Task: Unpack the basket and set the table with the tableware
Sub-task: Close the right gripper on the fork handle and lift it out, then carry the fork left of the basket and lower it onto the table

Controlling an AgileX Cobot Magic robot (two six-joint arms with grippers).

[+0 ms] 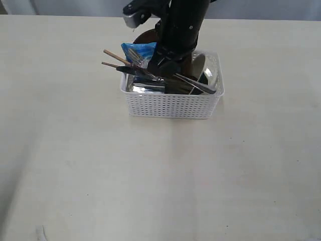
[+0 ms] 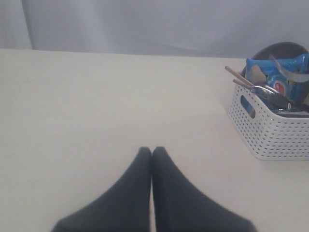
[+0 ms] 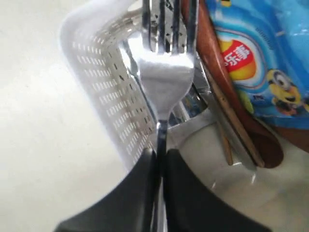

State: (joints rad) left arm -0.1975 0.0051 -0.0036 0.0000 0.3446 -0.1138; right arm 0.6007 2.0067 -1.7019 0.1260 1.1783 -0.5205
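The white lattice basket (image 1: 173, 105) stands on the beige table (image 1: 160, 175) at the back centre. My right gripper (image 1: 153, 68) reaches down into it and is shut on the steel fork (image 3: 166, 82) by its handle, tines pointing away from the fingers (image 3: 140, 193). Beside the fork lie the reddish-brown wooden spoon (image 3: 231, 106) and the chopsticks (image 1: 118, 59). A knife (image 1: 198, 84), the shiny mug (image 1: 208, 75) and the brown plate (image 1: 145, 36) also sit in the basket. My left gripper (image 2: 152, 151) is shut and empty above bare table, well away from the basket (image 2: 270, 130).
A blue snack bag (image 1: 138, 50) stands in the basket's left end, against the plate. My black right arm (image 1: 180, 25) hides the basket's middle. Pale grey curtains hang behind the table's far edge.
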